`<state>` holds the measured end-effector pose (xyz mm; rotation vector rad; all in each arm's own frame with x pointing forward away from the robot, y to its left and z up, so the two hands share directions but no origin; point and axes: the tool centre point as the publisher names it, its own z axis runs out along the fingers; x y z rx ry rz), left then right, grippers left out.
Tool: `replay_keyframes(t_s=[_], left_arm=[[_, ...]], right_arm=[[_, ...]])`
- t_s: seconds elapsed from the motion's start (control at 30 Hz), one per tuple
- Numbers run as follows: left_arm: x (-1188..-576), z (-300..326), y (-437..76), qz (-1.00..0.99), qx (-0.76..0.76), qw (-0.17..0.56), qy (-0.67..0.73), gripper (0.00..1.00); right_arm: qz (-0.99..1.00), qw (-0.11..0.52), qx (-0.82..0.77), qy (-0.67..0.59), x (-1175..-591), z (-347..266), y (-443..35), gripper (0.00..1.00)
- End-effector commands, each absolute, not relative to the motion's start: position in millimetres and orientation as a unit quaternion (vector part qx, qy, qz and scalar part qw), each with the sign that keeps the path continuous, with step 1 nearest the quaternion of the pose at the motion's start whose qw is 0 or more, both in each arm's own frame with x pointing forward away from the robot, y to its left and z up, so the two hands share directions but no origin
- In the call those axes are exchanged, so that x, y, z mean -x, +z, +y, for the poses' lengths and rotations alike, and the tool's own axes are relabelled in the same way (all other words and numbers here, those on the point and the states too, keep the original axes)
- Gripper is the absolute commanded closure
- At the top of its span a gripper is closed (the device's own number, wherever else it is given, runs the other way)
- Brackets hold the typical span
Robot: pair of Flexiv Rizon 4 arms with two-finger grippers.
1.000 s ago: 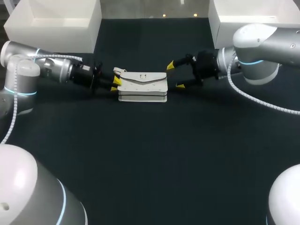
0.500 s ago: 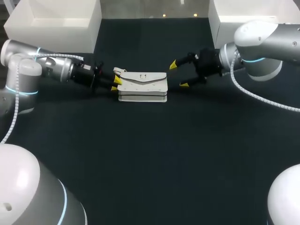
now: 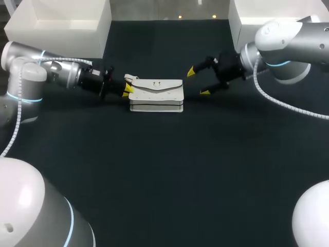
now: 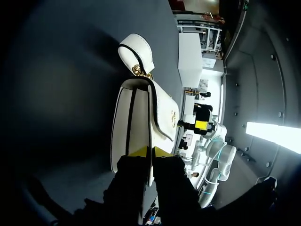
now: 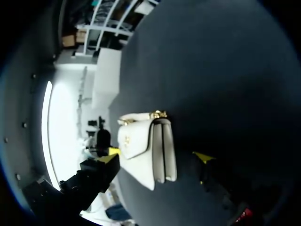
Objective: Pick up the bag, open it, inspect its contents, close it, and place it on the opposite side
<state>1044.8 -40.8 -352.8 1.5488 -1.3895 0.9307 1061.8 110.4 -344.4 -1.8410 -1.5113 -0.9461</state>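
A white flap bag [image 3: 157,93] lies flat on the dark table, a little behind its middle, with its short strap loop [image 3: 130,78] at its left end. My left gripper [image 3: 126,90] is at that left end. In the left wrist view its yellow fingertips [image 4: 139,151] stand close together, pinching the edge of the bag [image 4: 134,117], with the strap loop [image 4: 138,51] to one side. My right gripper [image 3: 197,82] hangs wide open just off the bag's right end, touching nothing. The right wrist view shows the bag [image 5: 143,141] ahead of one yellow fingertip [image 5: 203,156].
One white box [image 3: 61,23] stands at the back left of the table and another white box [image 3: 267,20] at the back right. Dark table surface stretches in front of the bag toward the near edge.
My left gripper's fingers have closed onto the bag's left end. My right gripper, still wide open, has drawn back a little to the right, away from the bag.
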Motion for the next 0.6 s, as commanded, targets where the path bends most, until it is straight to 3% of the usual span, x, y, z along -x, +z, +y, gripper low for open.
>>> replay_keyframes(t_s=[0.03,0.6], left_arm=[[-1047,-41,-356,-0.554,-0.617,0.42,0.37,1.0],[-1048,3,-343,-0.581,-0.603,0.4,0.373,1.0]], right_arm=[[-0.571,0.283,0.692,-0.341,-1064,104,-341,0.0],[-0.621,0.224,0.7,-0.272,-1059,50,-328,0.0]])
